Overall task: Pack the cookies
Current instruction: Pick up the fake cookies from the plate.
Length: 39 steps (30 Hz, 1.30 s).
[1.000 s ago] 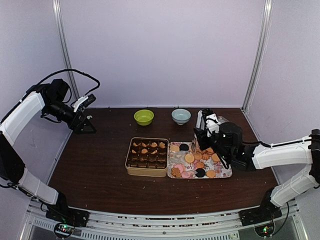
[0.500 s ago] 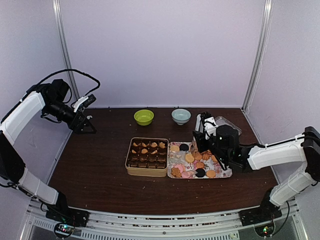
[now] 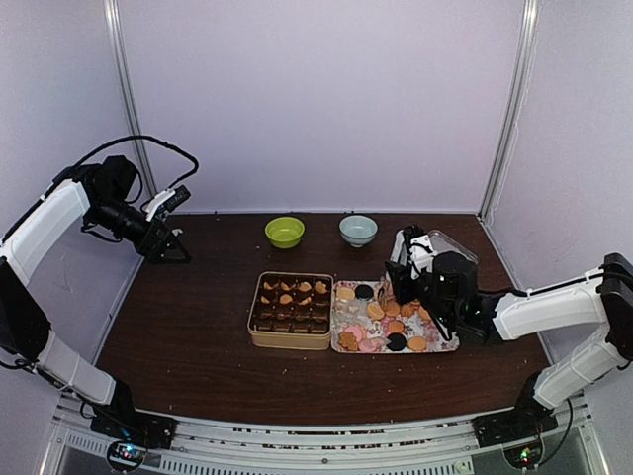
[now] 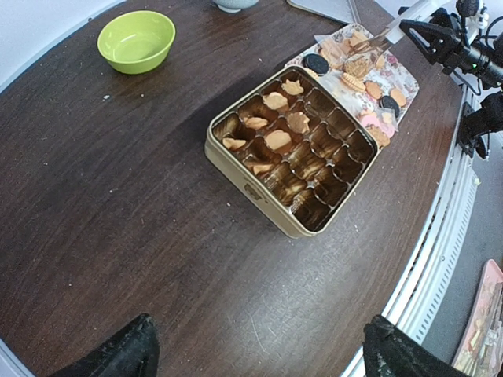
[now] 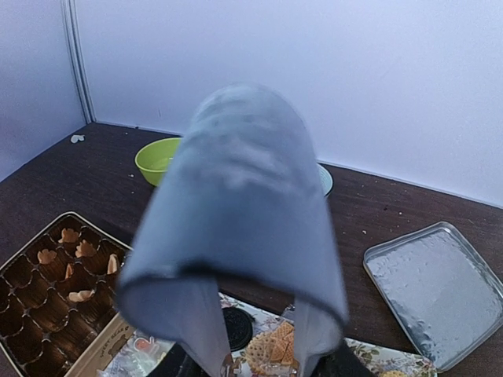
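Small flat tan, pink and dark cookies (image 3: 396, 325) lie on a floral rectangular tray (image 3: 442, 342), at 3 o'clock of the tan compartmented tin (image 3: 289, 342) on the dark wooden worktop (image 3: 188, 327). The right gripper (image 3: 406, 255) is the nearer, at the tray's 12 o'clock edge. Its jaws clasp grey metal tongs (image 5: 236, 220), tips pointing down over a waffle-patterned cookie (image 5: 273, 345). The left gripper (image 4: 259, 320) hangs raised far out at 9 o'clock, jaws wide apart and empty.

Even diffuse overhead light, moderately bright, faint soft shadows and dull sheen on the dark desk (image 3: 198, 327), left wrist view bowed at the edges, left claw (image 4: 255, 353) fingertips (image 4: 118, 355) dark and unsharp, grey tongs (image 5: 236, 204) badly blurred close to the right wrist lens
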Each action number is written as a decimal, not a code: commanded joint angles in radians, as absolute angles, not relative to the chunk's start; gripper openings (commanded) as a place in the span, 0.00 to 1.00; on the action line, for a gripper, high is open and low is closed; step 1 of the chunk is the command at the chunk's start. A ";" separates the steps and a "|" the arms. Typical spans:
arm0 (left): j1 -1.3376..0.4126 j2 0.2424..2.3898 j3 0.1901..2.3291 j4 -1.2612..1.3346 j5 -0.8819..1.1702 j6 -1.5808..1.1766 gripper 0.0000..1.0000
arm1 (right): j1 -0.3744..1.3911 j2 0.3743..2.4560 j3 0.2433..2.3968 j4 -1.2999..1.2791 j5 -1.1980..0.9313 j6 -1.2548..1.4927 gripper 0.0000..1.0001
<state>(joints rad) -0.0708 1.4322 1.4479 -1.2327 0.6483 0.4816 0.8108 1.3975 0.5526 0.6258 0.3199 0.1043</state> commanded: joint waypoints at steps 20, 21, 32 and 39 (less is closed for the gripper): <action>-0.069 1.441 1.479 -1.244 0.671 0.503 0.92 | 0.789 1.388 0.541 0.628 0.297 0.157 0.41; -0.068 1.440 1.479 -1.245 0.668 0.503 0.92 | 0.789 1.397 0.545 0.632 0.291 0.158 0.41; -0.068 1.437 1.483 -1.252 0.664 0.508 0.91 | 0.818 1.417 0.567 0.611 0.232 0.163 0.40; -0.069 1.434 1.485 -1.253 0.668 0.511 0.91 | 0.863 1.414 0.576 0.593 0.263 0.135 0.40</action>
<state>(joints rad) -0.0708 1.4326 1.4570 -1.2507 0.6540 0.4923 0.8417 1.4055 0.5529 0.6277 0.2741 0.1234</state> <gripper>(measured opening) 0.915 0.401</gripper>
